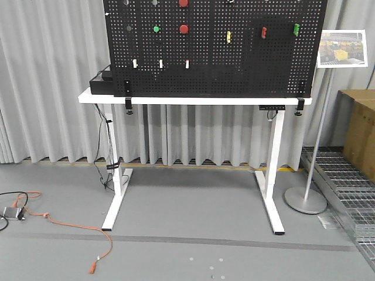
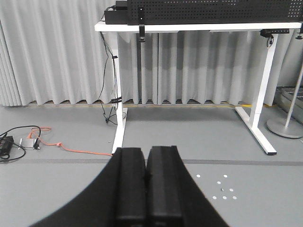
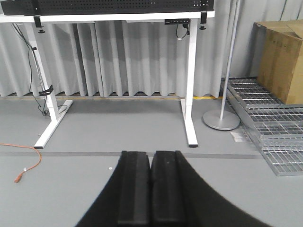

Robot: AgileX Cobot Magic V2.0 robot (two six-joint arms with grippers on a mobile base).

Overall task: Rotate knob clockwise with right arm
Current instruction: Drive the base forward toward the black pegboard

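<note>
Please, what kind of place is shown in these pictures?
Probably a robot test lab or workshop: a black pegboard with buttons stands on a white table, grey curtains screen the area, and an orange cable lies on the floor.

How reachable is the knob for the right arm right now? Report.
Probably not yet. The right gripper sits low, well back from the table, with the knob high on the pegboard. Nothing blocks the way.

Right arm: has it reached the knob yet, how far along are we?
Nothing looks done or in hand: the right gripper is shut and empty, low over the floor, well short of the white table and black pegboard. The left gripper is shut too. Remaining: approach the pegboard, grip the knob, which I cannot pick out clearly, and turn it clockwise.
</note>
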